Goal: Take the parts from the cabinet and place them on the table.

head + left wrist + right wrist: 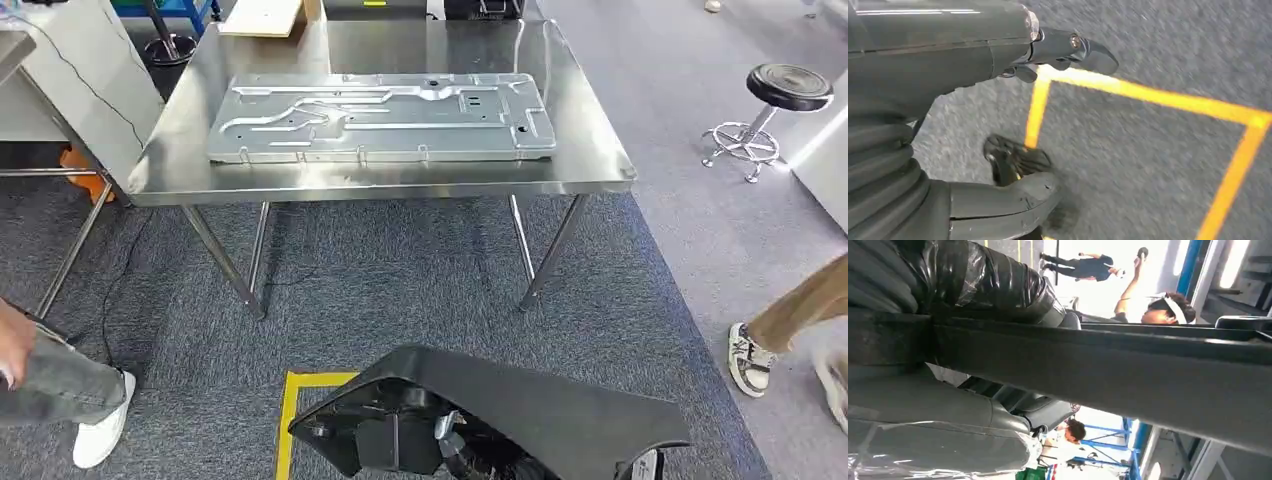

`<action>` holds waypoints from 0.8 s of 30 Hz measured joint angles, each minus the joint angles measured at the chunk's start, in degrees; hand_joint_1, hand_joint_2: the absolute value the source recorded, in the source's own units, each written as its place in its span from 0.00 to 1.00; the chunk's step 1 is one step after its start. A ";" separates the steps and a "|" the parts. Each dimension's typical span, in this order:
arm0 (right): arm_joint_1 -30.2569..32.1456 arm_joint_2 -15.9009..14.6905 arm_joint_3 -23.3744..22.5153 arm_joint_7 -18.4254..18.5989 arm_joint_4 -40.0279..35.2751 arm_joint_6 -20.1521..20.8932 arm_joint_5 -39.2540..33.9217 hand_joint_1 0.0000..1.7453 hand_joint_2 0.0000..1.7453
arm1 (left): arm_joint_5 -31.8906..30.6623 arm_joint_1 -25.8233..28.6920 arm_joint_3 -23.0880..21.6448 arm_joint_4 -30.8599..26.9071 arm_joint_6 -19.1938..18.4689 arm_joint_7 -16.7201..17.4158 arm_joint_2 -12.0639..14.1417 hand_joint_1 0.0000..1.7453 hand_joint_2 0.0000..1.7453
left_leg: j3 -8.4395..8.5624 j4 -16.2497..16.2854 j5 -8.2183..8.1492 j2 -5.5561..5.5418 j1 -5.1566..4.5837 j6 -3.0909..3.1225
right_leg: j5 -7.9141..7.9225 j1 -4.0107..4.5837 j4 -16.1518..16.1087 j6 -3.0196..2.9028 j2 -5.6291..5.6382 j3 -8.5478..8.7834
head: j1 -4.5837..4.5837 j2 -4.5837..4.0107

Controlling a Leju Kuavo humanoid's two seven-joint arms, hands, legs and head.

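Head view: black moulded part (520, 410) rides low in front of me, well short of the desk (590, 165), which stands ahead across a stretch of grey carpet. On the desk lies a silver stamped metal panel (385, 118), flat, near the front edge. A yellow floor marking (290, 400) sits just under the black part.

Right wrist view: my right hand (1013, 410) is pressed up against the underside of a long dark edge of the black part; the grey thumb lies along it and the fingers show on the opposite side. I judge the hand to be gripping the part, with the part running far out past the hand. People stand in the bright background beyond.

Left wrist view: my left hand (1048, 55) hangs over the carpet, fingers apart, holding nothing, yellow tape lines below it.

Handling, as judgement: the part looks like stiff plastic, broad and hollow, likely light but awkward, with smooth matte skin that could slip. Best hold is on a rim or rib, not the flat face. One hand near an end means it may sag or swing; the free left hand could steady the far side before setting it beside the panel.
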 joint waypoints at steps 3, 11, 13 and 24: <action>-0.10 -0.15 -0.04 0.26 -0.02 0.02 0.13 1.00 1.00 | 0.02 -0.51 0.02 0.00 0.00 -0.09 0.07 0.00 1.00 | 2.94 -0.09 0.60 -0.30 -0.37 -0.72 | -0.51 -0.21 -1.58 -0.44 0.57 2.90 | 0.13 0.00; -0.16 -0.24 -0.07 0.35 0.22 0.07 0.24 1.00 1.00 | 0.00 -0.24 0.15 0.00 0.02 -0.07 0.22 0.00 1.00 | -12.32 16.00 -10.23 0.23 0.43 -2.69 | -5.28 -1.18 -1.85 -0.97 0.40 9.27 | 0.09 0.00; -0.17 -0.24 -0.07 0.37 0.28 0.07 0.24 1.00 1.00 | 0.00 -0.09 0.15 0.00 0.02 -0.07 0.22 0.00 1.00 | -12.96 9.99 -5.43 0.27 0.67 -2.84 | -7.08 -1.35 -1.85 -0.53 0.36 11.58 | 0.09 0.00; -0.64 -0.33 -0.07 0.39 0.66 -0.02 0.37 1.00 1.00 | -0.02 -0.40 0.22 0.00 0.02 -0.04 0.22 0.00 1.00 | -9.47 3.02 6.04 0.39 0.51 0.07 | -16.02 -1.63 15.14 2.86 -0.20 4.49 | 0.11 0.00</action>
